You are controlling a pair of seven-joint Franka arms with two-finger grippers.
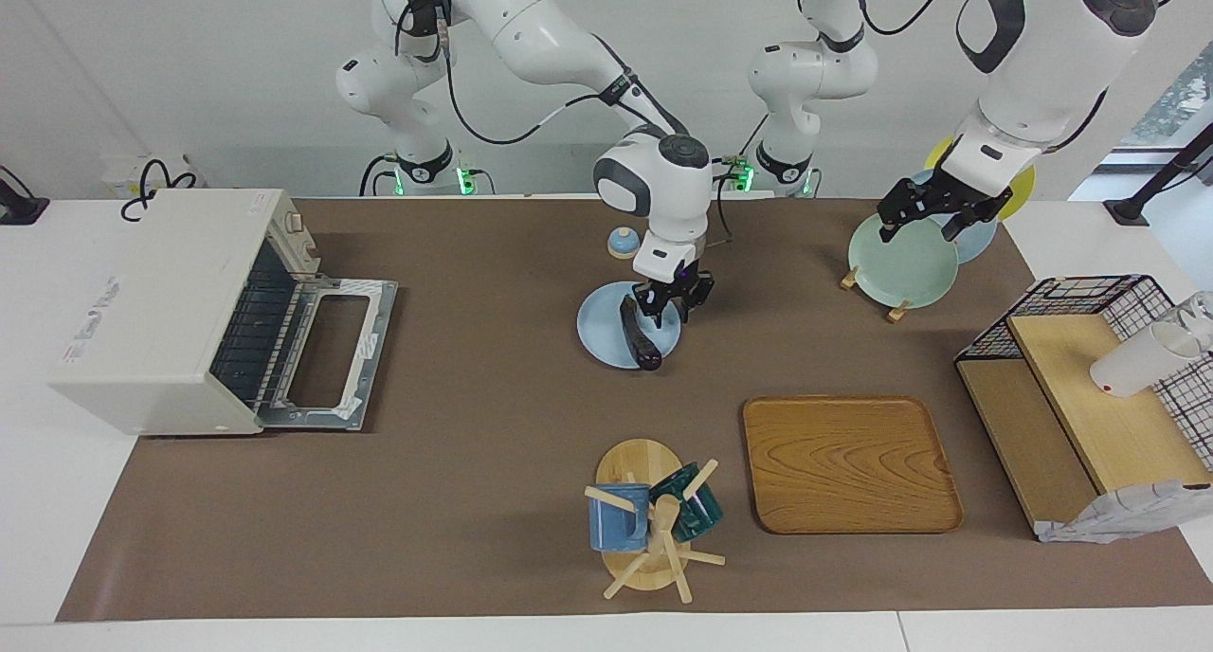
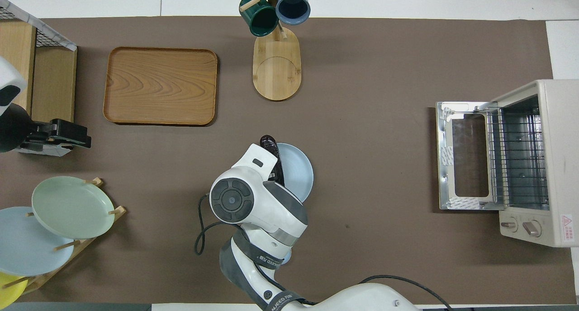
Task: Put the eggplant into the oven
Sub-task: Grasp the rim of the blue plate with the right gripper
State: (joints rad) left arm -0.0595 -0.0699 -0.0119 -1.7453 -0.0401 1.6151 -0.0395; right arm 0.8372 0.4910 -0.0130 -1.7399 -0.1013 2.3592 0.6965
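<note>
White wall (image 1: pixel 237 83), brown mat (image 1: pixel 474 396) over white table (image 1: pixel 38 500), window (image 1: pixel 1180 93)

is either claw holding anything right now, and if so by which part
The right claw is down at the eggplant's end nearer the robots, on the blue plate; a closed grip cannot be told. The left claw holds nothing.

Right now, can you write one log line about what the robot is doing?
right gripper: down at eggplant on blue plate | left gripper: in the air between plate rack and wooden shelf | oven: door open
</note>
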